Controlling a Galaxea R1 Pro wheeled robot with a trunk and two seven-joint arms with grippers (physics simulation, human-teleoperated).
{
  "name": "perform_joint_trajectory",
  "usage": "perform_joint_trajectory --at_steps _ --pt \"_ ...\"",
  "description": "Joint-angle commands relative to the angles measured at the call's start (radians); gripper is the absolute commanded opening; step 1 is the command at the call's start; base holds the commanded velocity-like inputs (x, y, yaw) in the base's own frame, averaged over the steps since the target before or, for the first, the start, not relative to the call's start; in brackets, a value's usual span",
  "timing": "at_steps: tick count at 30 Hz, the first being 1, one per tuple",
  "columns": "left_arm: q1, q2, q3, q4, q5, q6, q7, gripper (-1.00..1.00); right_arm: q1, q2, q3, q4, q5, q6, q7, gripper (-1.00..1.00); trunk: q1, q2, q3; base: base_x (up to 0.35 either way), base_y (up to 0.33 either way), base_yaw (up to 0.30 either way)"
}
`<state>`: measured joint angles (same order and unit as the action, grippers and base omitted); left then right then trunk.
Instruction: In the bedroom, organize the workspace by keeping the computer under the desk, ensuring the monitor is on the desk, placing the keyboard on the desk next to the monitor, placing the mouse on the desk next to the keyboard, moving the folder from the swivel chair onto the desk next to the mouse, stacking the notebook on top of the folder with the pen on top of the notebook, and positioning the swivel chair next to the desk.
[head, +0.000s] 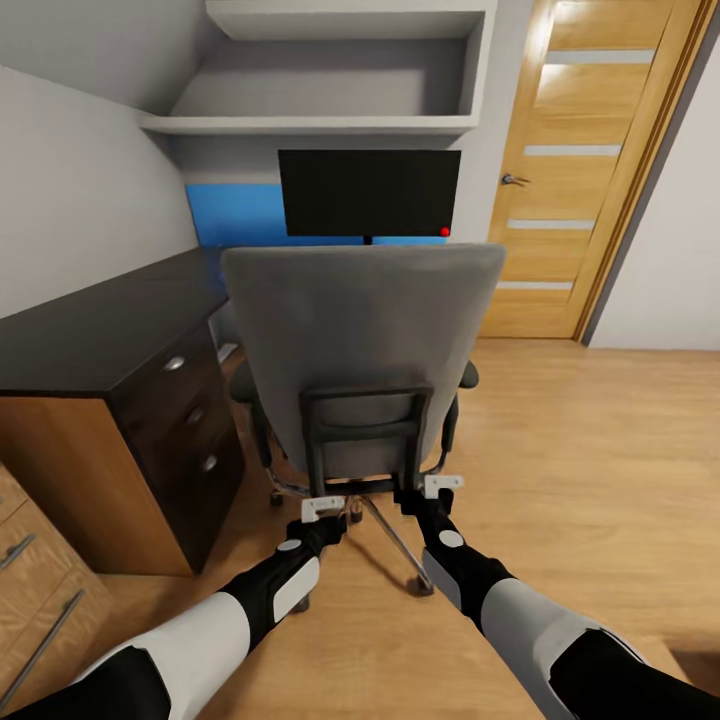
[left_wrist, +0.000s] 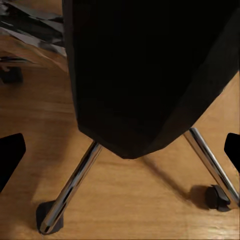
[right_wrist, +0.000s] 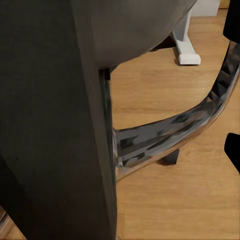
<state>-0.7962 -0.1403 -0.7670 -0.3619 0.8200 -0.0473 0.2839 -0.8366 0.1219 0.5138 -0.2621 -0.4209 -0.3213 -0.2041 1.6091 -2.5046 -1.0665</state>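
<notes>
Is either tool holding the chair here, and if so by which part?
Cannot be told. Both the left tool and right tool sit at the lower back frame of the swivel chair, but no closed grip is visible.

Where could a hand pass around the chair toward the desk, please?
Right of the swivel chair, bare wood floor runs toward the door. On its left it is crowded: the black drawer cabinet stands close, leaving a narrow gap. The monitor sits behind.

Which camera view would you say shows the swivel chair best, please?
The head view: the swivel chair shows whole from behind, backrest to base. The left wrist view gives two chrome legs and casters; the right wrist view a dark upright and curved chrome bar.
</notes>
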Motion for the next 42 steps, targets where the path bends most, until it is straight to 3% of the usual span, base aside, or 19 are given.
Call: perform_joint_trajectory --at_steps 1,42 --pt "-0.001 0.001 -0.007 -0.001 0.005 -0.012 0.006 1.00 -0.001 -0.001 0.000 0.001 -0.012 -0.005 -0.009 1.00 0.000 0.000 -0.001 0.322 -0.076 0.000" --pt "-0.001 0.002 -0.007 0.000 0.007 -0.025 0.005 1.00 -0.001 0.001 0.002 0.012 -0.012 -0.005 -0.009 1.00 0.000 0.000 -0.001 0.319 -0.049 0.000"
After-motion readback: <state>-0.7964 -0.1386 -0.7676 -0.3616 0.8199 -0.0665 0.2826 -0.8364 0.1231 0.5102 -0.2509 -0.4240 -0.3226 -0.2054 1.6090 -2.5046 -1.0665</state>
